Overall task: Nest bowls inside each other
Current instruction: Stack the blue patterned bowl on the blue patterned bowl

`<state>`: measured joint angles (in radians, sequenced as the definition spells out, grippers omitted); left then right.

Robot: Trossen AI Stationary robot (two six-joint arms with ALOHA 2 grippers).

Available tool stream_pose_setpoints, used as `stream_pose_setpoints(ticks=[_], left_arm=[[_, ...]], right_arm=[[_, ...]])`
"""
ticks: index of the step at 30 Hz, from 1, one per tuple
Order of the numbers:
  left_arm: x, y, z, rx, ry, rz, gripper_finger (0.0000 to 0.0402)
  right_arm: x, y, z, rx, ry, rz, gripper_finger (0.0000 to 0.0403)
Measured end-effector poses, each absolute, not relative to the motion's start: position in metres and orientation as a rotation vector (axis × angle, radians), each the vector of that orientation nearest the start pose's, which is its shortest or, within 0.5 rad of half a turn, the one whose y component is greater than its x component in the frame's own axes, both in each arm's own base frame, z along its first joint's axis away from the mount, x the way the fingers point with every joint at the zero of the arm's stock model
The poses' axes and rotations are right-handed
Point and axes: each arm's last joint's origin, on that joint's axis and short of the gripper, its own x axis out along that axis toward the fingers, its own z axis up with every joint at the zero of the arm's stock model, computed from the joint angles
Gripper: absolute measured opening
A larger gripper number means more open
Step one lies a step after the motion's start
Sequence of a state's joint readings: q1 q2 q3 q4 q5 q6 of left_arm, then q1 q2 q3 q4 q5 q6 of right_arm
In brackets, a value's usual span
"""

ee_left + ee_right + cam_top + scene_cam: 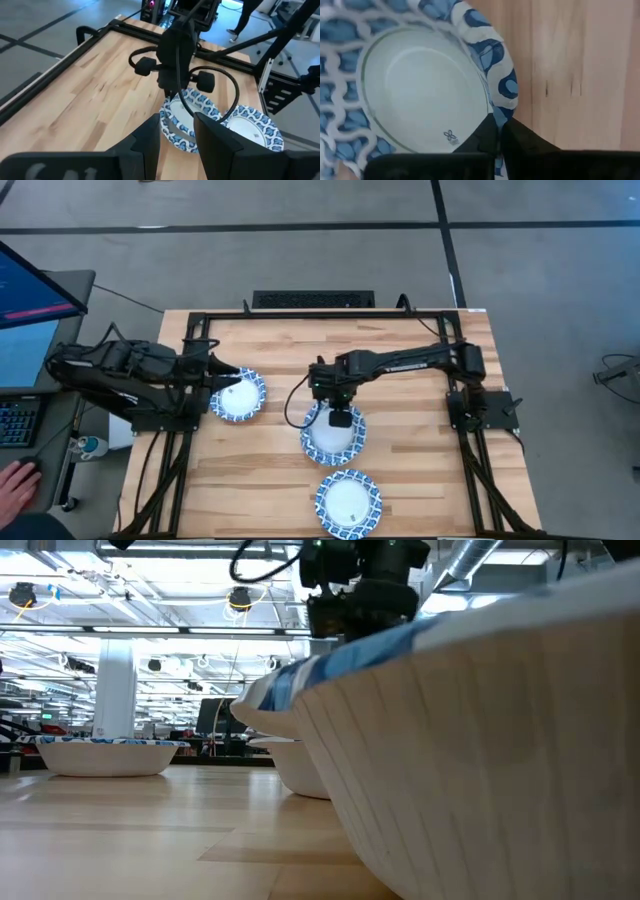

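Note:
Three bowl spots show in the high view. A left bowl [238, 396] sits on its base on the wood. A middle bowl [333, 436] is under my right gripper [340, 418], and a near bowl [349, 502] fills the low view's foreground [500, 740]. In the low view the middle spot is a tilted upper bowl [285, 695] over a lower bowl [300, 768] that stands on the table. My right gripper [498, 137] is shut on the upper bowl. My left gripper [226, 378] is open, at the left bowl's left rim and apparently above it; it also shows in the left wrist view [176, 122]. My right gripper pinches the upper bowl's patterned rim [503, 105] on its far side, one finger inside the bowl and one outside, coming from above and pointing down. The bowl hangs tilted, with the held side raised. Whether its low side [255, 718] touches the bowl beneath, I cannot tell.
A black frame [200, 320] borders the table, and a black bar [313, 300] lies at the far edge. Bare wood [430, 470] lies right of the bowls. A monitor, a keyboard and a person's hand [15, 480] are off the table's left side.

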<state>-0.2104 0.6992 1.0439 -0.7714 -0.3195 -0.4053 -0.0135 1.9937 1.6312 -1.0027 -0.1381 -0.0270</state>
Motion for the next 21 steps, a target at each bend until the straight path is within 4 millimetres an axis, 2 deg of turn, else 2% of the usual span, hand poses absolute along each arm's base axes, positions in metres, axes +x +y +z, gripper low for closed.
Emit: stream_pose_setpoints(ticks=[7,21], left_arm=[[0.1146,-0.0151,0.3729,-0.285,0.387,0.19,0.0109],[0.1145,-0.0151,0.373,-0.302,0.384,0.194,0.0109]], right_arm=[[0.3988,0.0005,0.216,0.07,1.398,0.233,0.0085],[0.4024,0.0007,0.2168,0.092,1.364,0.218,0.015]])
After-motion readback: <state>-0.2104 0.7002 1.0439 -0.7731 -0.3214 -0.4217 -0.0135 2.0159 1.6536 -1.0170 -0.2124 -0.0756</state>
